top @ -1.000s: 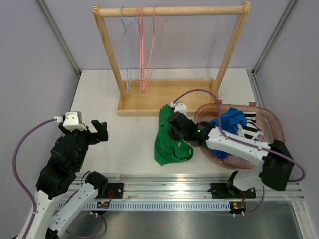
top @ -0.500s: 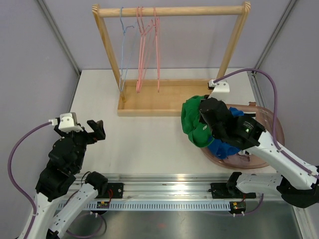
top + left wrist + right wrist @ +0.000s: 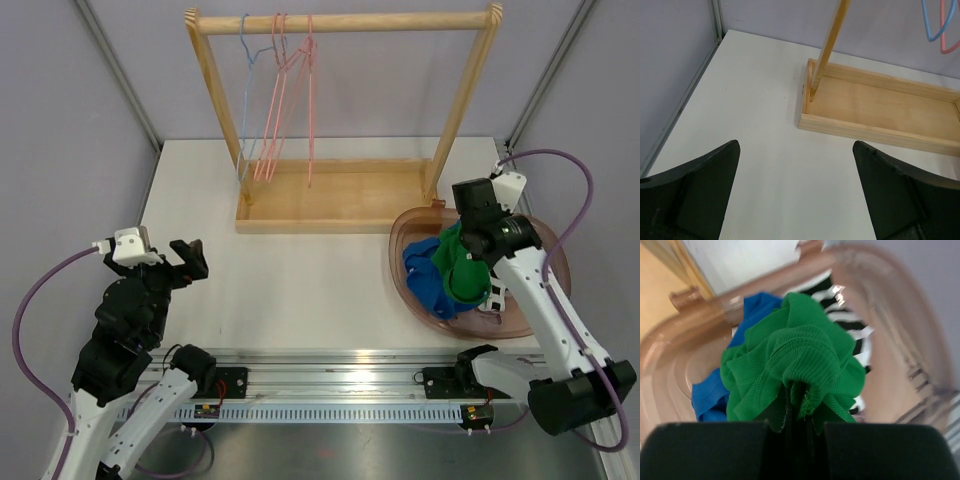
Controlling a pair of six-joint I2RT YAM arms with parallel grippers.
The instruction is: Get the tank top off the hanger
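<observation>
your right gripper [image 3: 796, 414] pinches the soft, ribbed green top [image 3: 800, 350], bunched into a ball over the clear tub [image 3: 687, 337]; left gripper [image 3: 795, 170] gapes wide.

i count one light wooden hanging rack [image 3: 340, 20]. on its bar hangs one blue wire hanger [image 3: 244, 100], plus pink wire hangers [image 3: 309, 100]: at least two, but they overlap and i can't settle the exact number. there is one translucent pinkish plastic basket [image 3: 398, 262]. three garments are at it: one green ribbed tank top [image 3: 462, 272], one blue cloth [image 3: 425, 280] and one black-and-white striped cloth [image 3: 847, 310]. i see two robot arms, the left arm [image 3: 125, 325] and the right arm [image 3: 540, 300]. each trails one purple cable [image 3: 40, 290], so two cables. there is one white table [image 3: 290, 270].
</observation>
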